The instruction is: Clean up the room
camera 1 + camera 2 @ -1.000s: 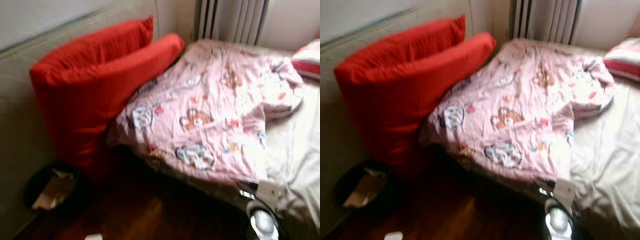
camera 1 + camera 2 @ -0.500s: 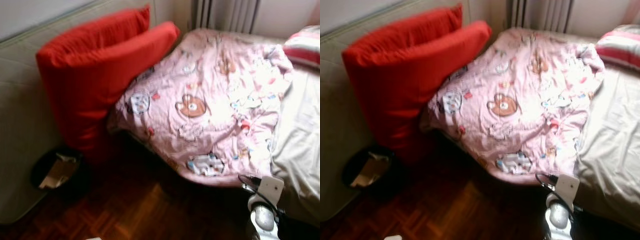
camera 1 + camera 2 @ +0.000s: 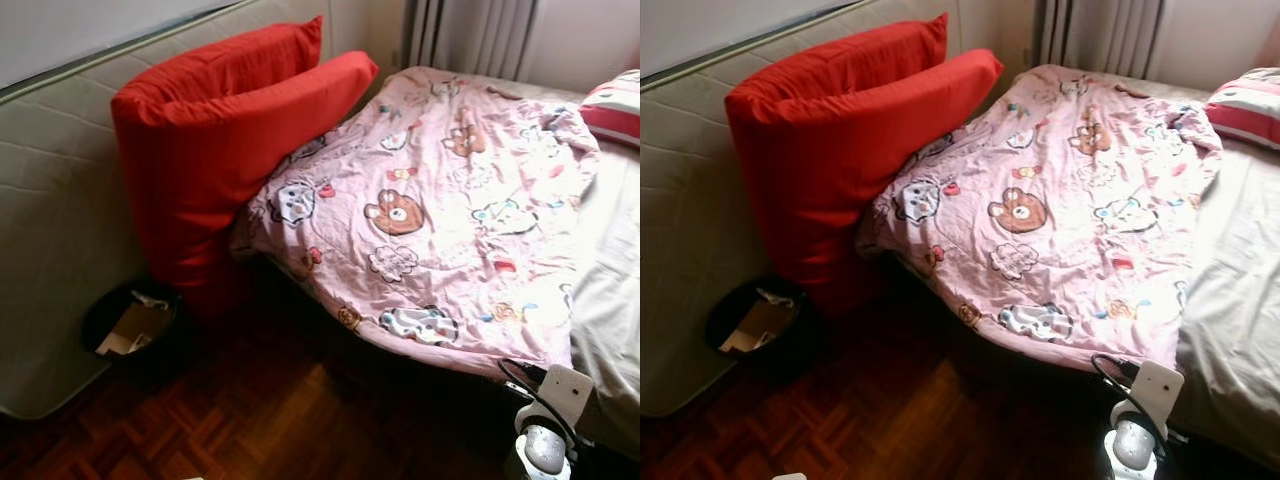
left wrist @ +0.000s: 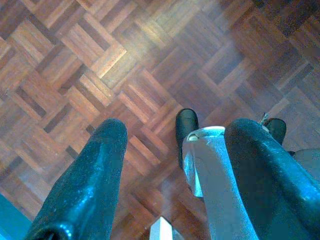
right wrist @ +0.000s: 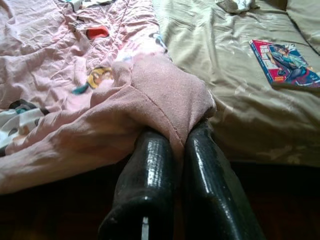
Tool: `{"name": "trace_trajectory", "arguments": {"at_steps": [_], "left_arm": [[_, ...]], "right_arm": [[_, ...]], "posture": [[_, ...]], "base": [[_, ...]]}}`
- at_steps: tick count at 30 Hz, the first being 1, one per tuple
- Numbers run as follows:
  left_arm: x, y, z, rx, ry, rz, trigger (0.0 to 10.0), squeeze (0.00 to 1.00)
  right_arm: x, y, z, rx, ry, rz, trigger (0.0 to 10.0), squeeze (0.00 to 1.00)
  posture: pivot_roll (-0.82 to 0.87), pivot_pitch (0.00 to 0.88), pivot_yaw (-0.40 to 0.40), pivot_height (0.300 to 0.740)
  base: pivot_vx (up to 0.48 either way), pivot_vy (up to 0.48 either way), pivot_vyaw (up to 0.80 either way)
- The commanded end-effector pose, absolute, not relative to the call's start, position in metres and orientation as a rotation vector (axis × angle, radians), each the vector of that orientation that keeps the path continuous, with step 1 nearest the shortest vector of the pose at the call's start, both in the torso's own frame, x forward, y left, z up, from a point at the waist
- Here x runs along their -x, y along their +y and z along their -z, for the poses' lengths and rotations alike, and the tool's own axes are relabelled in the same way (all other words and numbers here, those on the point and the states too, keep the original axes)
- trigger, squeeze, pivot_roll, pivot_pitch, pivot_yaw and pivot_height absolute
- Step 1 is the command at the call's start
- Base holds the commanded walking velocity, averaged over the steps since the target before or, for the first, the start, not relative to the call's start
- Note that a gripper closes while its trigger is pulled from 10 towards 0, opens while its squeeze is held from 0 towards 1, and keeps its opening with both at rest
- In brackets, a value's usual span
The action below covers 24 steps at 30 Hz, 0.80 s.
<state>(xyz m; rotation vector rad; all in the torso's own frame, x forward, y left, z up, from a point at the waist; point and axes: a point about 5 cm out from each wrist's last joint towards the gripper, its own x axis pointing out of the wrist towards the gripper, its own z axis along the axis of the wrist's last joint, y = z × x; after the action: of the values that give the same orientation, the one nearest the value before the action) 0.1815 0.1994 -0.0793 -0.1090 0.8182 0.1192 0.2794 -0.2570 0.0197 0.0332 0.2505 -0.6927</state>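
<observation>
A pink blanket [image 3: 440, 210] printed with cartoon animals lies spread over the left half of the bed, its edge hanging toward the floor. In the right wrist view my right gripper [image 5: 178, 138] is shut on a corner of that blanket [image 5: 165, 95]. My right arm [image 3: 545, 440] shows at the bed's near edge, just below the blanket's hem. In the left wrist view my left gripper [image 4: 177, 127] hangs open over the parquet floor [image 4: 75, 60], holding nothing.
A big red folded cushion leans against an upright mattress [image 3: 50, 220] on the left. A black waste bin [image 3: 130, 325] with paper stands below it. The beige sheet [image 3: 610, 250] carries a striped pillow [image 3: 612, 105] and a colourful magazine [image 5: 282, 62].
The view has shifted and sharpened. The blanket, bunched on its right side before, now lies flatter and reaches further down the bed, with my right arm lower at its corner.
</observation>
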Motion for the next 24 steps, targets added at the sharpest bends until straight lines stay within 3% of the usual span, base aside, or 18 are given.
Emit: {"name": "trace_trajectory", "arguments": {"at_steps": [1, 7, 8, 9, 23, 24], "left_arm": [[-0.174, 0.203, 0.083, 0.103, 0.849, -0.130, 10.0, 0.00], [-0.173, 0.203, 0.083, 0.097, 0.852, -0.125, 10.0, 0.00], [-0.173, 0.203, 0.083, 0.096, 0.853, -0.125, 10.0, 0.00], [-0.173, 0.203, 0.083, 0.096, 0.853, -0.125, 10.0, 0.00], [-0.173, 0.202, 0.083, 0.105, 0.855, -0.120, 10.0, 0.00], [-0.173, 0.202, 0.083, 0.106, 0.856, -0.120, 10.0, 0.00]], "right_arm": [[-0.277, -0.258, -0.018, -0.034, 0.261, 0.701, 10.0, 0.00], [-0.275, -0.254, -0.013, -0.046, 0.288, 0.686, 10.0, 0.00], [-0.276, -0.253, -0.013, -0.050, 0.288, 0.681, 10.0, 0.89], [-0.276, -0.252, -0.013, -0.052, 0.287, 0.677, 10.0, 1.00], [-0.265, -0.252, 0.003, -0.051, 0.402, 0.665, 10.0, 1.00], [-0.263, -0.251, 0.006, -0.054, 0.425, 0.651, 10.0, 0.75]], "posture": [[0.01, 0.172, 0.065, 0.740], [0.01, 0.169, 0.067, 0.740], [0.01, 0.169, 0.067, 0.740], [0.01, 0.168, 0.066, 0.740], [0.01, 0.167, 0.061, 0.740], [0.01, 0.166, 0.060, 0.740]], "base": [[0.000, 0.000, 0.00], [0.000, 0.000, 0.00], [0.000, 0.000, 0.00], [0.000, 0.000, 0.00], [0.000, 0.000, 0.00], [0.000, 0.000, 0.00]]}}
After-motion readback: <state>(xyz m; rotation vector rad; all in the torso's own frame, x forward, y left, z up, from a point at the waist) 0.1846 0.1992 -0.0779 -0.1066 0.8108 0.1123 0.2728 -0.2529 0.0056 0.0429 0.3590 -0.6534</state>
